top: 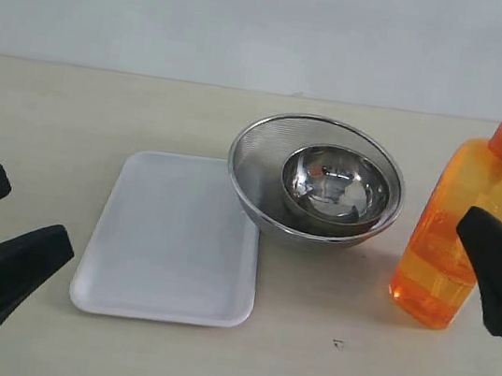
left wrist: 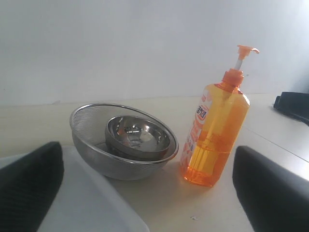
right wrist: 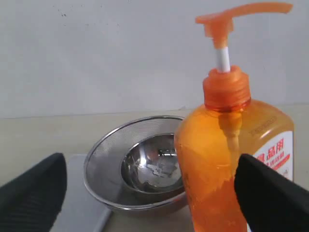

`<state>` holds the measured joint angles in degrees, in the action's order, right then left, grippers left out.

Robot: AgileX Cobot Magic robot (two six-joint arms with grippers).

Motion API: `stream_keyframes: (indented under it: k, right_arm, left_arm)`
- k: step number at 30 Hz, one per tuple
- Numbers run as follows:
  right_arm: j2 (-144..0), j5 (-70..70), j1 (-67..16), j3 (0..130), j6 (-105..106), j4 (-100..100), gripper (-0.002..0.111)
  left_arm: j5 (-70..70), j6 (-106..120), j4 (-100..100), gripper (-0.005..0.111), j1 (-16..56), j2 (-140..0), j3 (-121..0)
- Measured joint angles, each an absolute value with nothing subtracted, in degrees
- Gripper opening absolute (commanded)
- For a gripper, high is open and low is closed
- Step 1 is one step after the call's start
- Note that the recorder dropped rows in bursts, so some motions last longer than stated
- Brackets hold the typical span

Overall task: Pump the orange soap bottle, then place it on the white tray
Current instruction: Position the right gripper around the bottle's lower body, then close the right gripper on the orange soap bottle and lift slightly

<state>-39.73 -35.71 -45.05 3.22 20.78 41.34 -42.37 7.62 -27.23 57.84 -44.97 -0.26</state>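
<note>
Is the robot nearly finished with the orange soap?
Not yet. Nothing looks finished: the orange soap bottle stands on the table beside the bowls, pump head up. The right claw is open near it, not gripping. Pumping cannot be confirmed, and moving it onto the white tray is left.

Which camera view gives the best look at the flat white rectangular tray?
The exterior view: the flat white rectangular tray appears nearly whole there. The left wrist view shows only one corner, the right wrist view only a strip beside the steel mesh bowl.
</note>
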Motion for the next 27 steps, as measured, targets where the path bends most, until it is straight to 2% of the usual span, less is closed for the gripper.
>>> stream_keyframes:
  k: [15,27]
  right_arm:
    - [-62.1,-44.1,-45.0,9.1,20.7,49.5,0.085]
    - [-70.6,-49.7,-45.0,13.2,19.0,51.8,0.085]
  left_arm:
    - [-42.4,7.6,-27.2,0.088,57.8,-45.0,-0.3]
    - [-42.4,7.6,-27.2,0.088,57.8,-45.0,-0.3]
